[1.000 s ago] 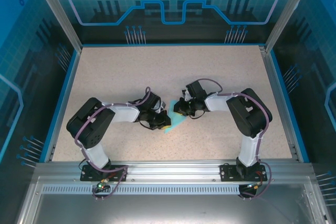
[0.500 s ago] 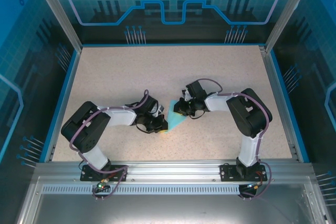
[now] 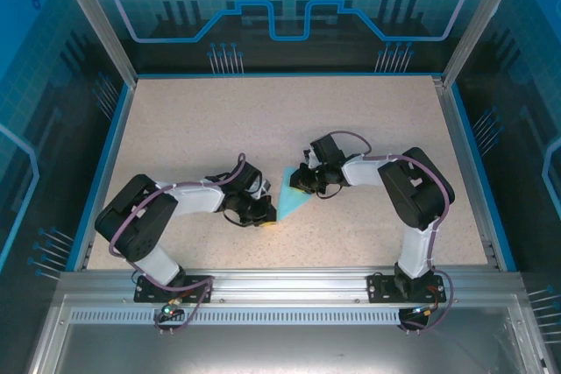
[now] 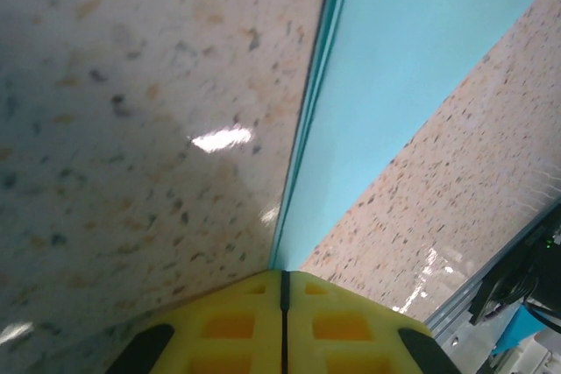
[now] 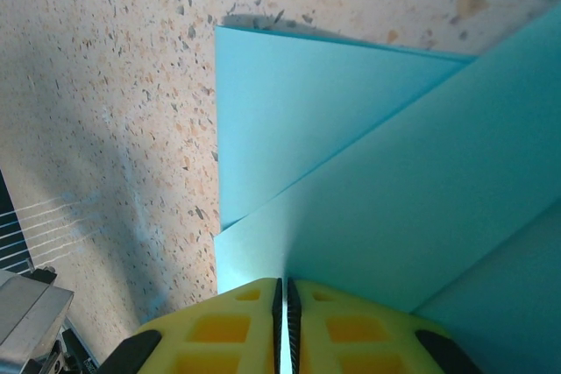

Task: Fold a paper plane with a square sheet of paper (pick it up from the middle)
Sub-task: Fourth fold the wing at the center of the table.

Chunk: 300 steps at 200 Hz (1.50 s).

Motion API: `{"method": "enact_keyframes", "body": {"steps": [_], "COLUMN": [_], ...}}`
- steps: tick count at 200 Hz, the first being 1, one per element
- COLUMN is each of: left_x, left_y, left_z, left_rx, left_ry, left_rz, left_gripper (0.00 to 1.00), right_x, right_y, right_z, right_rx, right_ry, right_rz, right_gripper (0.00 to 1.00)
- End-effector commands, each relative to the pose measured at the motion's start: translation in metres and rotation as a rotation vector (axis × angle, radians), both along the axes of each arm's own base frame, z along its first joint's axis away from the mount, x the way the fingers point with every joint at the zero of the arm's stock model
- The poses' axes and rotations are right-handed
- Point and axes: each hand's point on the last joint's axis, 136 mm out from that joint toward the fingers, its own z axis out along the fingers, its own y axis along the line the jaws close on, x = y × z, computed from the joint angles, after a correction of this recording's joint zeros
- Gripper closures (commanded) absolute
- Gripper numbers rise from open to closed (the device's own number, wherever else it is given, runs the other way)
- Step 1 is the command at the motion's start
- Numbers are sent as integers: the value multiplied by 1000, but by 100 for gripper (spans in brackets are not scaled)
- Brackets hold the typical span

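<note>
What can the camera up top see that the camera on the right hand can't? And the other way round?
Up top you get the whole table, the left arm and right arm, and the blue paper as a little triangle between them. The right wrist camera gives the close-up: folded layers lying over each other, and the right gripper with yellow fingers part open at the paper's edge. Both show the blue paper and the speckled tabletop.

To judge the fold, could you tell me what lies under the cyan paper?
Speckled table shows beside the paper, right up to its edges. Anything directly beneath the sheet is covered.
</note>
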Motion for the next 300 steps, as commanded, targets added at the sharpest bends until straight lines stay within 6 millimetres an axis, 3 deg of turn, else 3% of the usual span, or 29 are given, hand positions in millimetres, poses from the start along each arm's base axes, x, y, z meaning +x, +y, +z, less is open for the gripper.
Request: {"method": "enact_keyframes", "body": {"steps": [1,34,70,103,142,159,205,300], "left_x": [-27,-11,19,47,68,74,82,92], "left_y": [20,14,10,0,-12,-14,-9,-11], "left_z": [-9,19,49,61,57,49,39,28], "left_rx": [85,60,51,54,74,92,166,203], "left_ry": [90,-14,-148,-206,-207,-201,-201,-182], "left_rz": [1,-2,37,54,33,33,15,20], "left_gripper": [93,92,89,87,87,87,86,80], "right_x": [-16,-12,2,5,-2,-16,-32,-37], "right_y": [-13,-6,3,-10,-53,-69,-67,-49], "right_z": [-24,-11,28,52,48,35,28,11], "right_rx": [-95,-62,-19,-58,-111,-103,-59,-45], "right_ry": [56,17,-89,-151,-110,-61,-16,39], "right_rz": [11,37,63,43,-90,-136,-125,-103], "right_gripper": [85,84,80,75,71,68,65,63]}}
